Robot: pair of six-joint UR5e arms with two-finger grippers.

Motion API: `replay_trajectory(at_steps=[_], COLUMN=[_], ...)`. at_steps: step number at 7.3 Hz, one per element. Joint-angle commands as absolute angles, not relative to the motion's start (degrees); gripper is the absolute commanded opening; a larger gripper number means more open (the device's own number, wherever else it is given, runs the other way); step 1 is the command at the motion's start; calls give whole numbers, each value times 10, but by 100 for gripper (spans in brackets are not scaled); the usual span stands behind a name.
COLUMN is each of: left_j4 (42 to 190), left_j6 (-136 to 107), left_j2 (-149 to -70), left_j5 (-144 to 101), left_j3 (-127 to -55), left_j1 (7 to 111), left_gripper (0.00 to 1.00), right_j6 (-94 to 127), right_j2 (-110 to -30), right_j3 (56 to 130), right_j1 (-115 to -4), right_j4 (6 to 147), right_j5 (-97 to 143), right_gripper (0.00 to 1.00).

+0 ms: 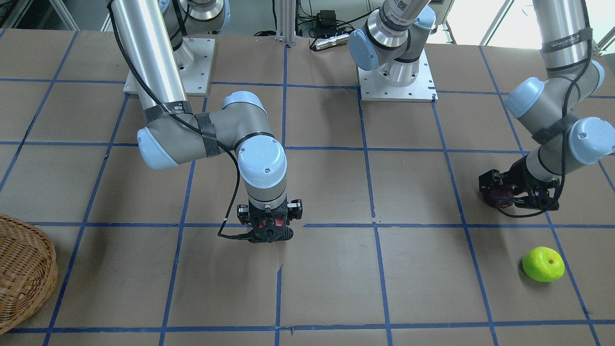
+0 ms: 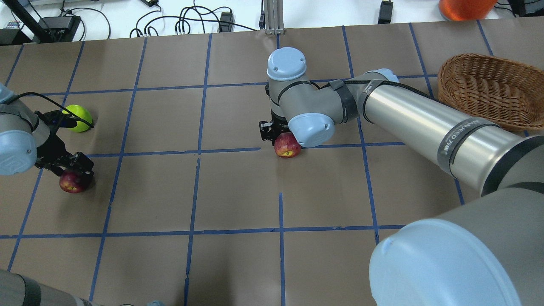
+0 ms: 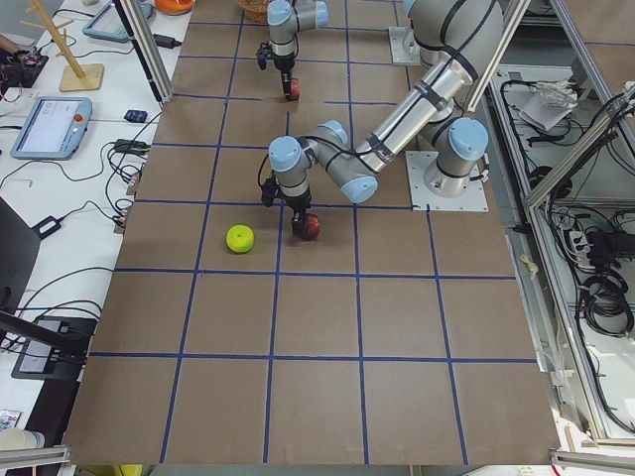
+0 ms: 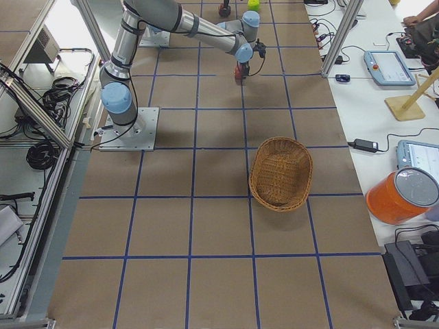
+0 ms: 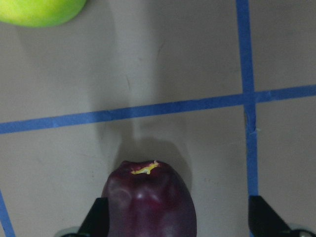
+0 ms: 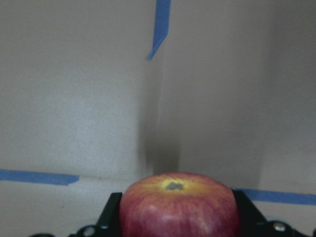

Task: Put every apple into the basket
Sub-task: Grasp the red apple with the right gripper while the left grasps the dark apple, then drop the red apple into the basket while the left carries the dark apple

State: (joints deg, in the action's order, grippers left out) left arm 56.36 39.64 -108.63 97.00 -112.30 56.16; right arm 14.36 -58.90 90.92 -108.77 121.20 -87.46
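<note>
basket (image 1: pixel 24 269): front view's left edge cuts it, I see only part | red apple (image 2: pixel 287 146): top hidden under my right arm (image 2: pixel 403 119) overhead | green apple (image 5: pixel 39 10): cut by left wrist view's top edge | dark apple (image 5: pixel 148 202): bottom cut off there too

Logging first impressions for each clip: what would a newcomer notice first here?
Two grasps at once: the right claw grips the red apple at the centre, while the left claw stands open around the maroon apple far to the robot's left. The green apple lies loose nearby; the basket, far right, is empty.
</note>
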Motion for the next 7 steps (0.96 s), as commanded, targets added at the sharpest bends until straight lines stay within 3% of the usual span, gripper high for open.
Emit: replay_trajectory(at_steps=[1, 2, 3, 4, 7], left_j4=[556, 544, 542, 541, 610], left_j6=[397, 396, 398, 395, 287], left_j2=[-1101, -1108, -1111, -1109, -1075], left_j5=[978, 977, 976, 975, 917], left_j3=[-1130, -1130, -1130, -1123, -1076], left_j1=[560, 560, 560, 560, 637], left_gripper=[100, 100, 61, 31, 29], right_j6=[88, 13, -37, -146, -386], right_j2=[-647, -659, -664, -664, -591], right_j3=[844, 821, 810, 808, 782], right_j1=[-1005, -945, -874, -805, -632], right_j4=[1064, 1030, 1021, 1030, 1148], right_j5=[-853, -862, -906, -934, -932], right_gripper=[0, 0, 0, 0, 0])
